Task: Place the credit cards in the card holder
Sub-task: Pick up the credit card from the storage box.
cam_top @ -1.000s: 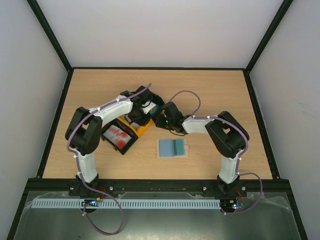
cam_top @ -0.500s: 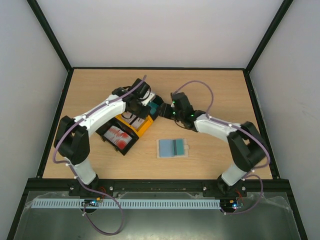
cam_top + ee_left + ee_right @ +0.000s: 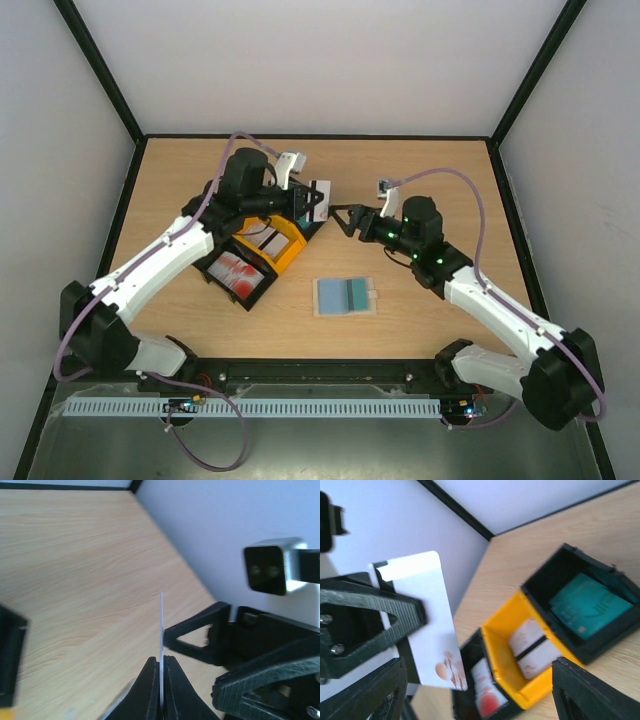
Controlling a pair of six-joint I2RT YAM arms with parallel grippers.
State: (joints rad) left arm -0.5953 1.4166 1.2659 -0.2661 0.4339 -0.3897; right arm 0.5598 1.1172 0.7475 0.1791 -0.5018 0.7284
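My left fingers (image 3: 157, 672) are pinched shut on the long side edge of a red-blotched card (image 3: 426, 621). They hold it upright and clear of the bench (image 3: 430, 170). Through the left wrist camera I see the card edge-on, a thin white line rising from between the tips. Through the right wrist camera its face is plain white with rounded corners and orange-red blotches near the lower corner.

Just across from that card my right fingers (image 3: 345, 218) are spread wide with nothing between them. Their tips are close to the card but not touching it. Behind them sits the right wrist camera (image 3: 272, 572), a grey box.

Below the two sets of fingers runs a row of joined trays.
- **Nearest black tray** (image 3: 542, 582): it holds a teal card (image 3: 590, 605) lying flat. From overhead my left wrist covers most of this tray.
- **Yellow tray** (image 3: 495, 645): next outward, it holds a white-grey card with a dark stripe (image 3: 532, 647).
- **Far black tray** (image 3: 255, 297): farthest from the fingers, it holds a second red-blotched card (image 3: 235, 268).

The card holder (image 3: 347, 296) lies flat on the bench, opened out with its light blue inside facing up. Its small tab is on the side toward my right arm. It sits well apart from both sets of fingers, toward the arm bases, with bare bench between it and the trays.
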